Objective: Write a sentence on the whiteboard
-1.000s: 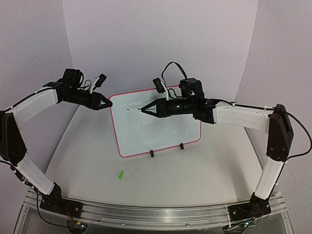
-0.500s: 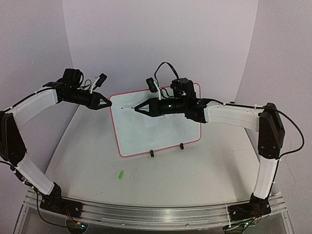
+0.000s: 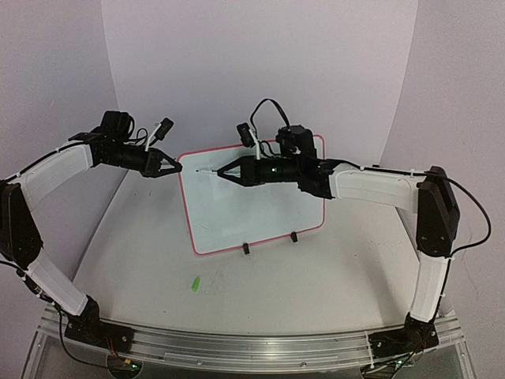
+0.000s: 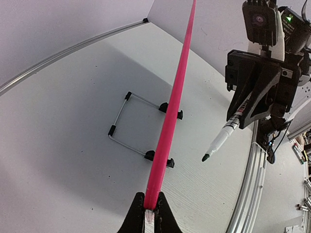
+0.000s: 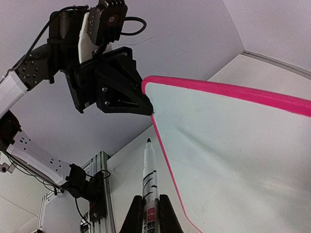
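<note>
The whiteboard point(image 3: 252, 207) stands tilted on its wire stand in the middle of the table, its face blank; no sentence shows on it. My left gripper point(image 3: 177, 167) is shut on the board's upper left corner; the left wrist view shows the pink rim point(image 4: 171, 116) edge-on between the fingertips point(image 4: 137, 213). My right gripper point(image 3: 223, 172) is shut on a white marker point(image 5: 148, 182), uncapped, dark tip pointing at the board's upper left area. The tip point(image 3: 196, 170) hovers well clear of the surface near the left rim. In the right wrist view the board point(image 5: 233, 145) fills the right side.
A small green cap point(image 3: 195, 283) lies on the table in front of the board. The stand's black clips point(image 3: 269, 242) hold the board's lower edge. Walls enclose the table behind and at both sides. An aluminium rail point(image 3: 237, 347) runs along the near edge.
My right gripper has carried the marker slightly leftward in front of the board's upper part, tip now close to the left rim. The left gripper and board have not moved.
</note>
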Controlling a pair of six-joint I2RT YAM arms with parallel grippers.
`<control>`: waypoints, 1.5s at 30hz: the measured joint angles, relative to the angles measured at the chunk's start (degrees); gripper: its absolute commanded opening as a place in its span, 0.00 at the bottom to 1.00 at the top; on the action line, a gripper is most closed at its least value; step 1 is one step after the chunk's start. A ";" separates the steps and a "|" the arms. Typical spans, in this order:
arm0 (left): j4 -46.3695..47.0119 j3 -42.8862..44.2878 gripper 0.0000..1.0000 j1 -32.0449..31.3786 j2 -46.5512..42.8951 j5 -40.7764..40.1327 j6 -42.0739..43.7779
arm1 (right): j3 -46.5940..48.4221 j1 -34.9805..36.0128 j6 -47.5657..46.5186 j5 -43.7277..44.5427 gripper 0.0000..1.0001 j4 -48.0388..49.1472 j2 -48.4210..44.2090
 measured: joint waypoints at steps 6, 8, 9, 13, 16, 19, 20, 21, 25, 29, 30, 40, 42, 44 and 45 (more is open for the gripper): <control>0.03 -0.13 0.00 0.00 -0.04 0.38 0.32 | 0.35 0.33 -0.01 1.26 0.00 0.48 0.00; 0.08 -0.24 0.00 0.00 -0.07 0.44 0.46 | 0.59 0.48 -0.02 1.71 0.00 0.68 0.00; 0.11 -0.33 0.00 0.00 -0.11 0.47 0.50 | 0.85 0.58 -0.03 1.95 0.00 0.73 0.01; 0.11 -0.46 0.00 0.00 -0.23 0.54 0.95 | 2.71 1.00 -0.10 2.63 0.00 0.95 0.34; 0.10 -0.47 0.00 0.00 -0.26 0.54 1.14 | 4.35 1.33 -0.21 3.26 0.00 1.48 1.14; 0.09 -0.55 0.00 0.00 -0.36 0.53 1.30 | 5.54 1.41 -0.22 3.98 0.00 1.62 2.25; 0.09 -0.57 0.00 0.00 -0.38 0.53 1.32 | 6.00 1.51 -0.22 4.14 0.00 1.61 2.81; 0.09 -0.57 0.00 0.00 -0.43 0.53 1.33 | 6.28 1.60 -0.22 4.25 0.00 1.58 3.25; 0.09 -0.63 0.00 0.00 -0.46 0.53 1.34 | 6.79 1.68 -0.24 4.62 0.00 1.31 4.61; 0.11 -0.66 0.00 0.00 -0.46 0.53 1.34 | 6.82 1.68 -0.24 5.63 0.00 0.74 4.94; 0.13 -0.70 0.00 0.00 -0.46 0.53 1.34 | 6.83 1.68 -0.23 5.85 0.00 0.72 4.94; 0.22 -0.76 0.00 0.00 -0.46 0.53 1.36 | 7.02 2.01 -0.24 7.54 0.00 0.47 4.96; 0.22 -0.76 0.00 0.00 -0.46 0.53 1.34 | 6.68 2.01 -0.24 7.52 0.00 0.62 4.96; 0.24 -0.76 0.00 0.02 -0.46 0.51 1.34 | 5.89 2.01 -0.24 7.39 0.00 0.86 4.96; 0.25 -0.76 0.00 0.02 -0.46 0.50 1.34 | 5.28 2.03 -0.24 7.22 0.00 0.92 4.96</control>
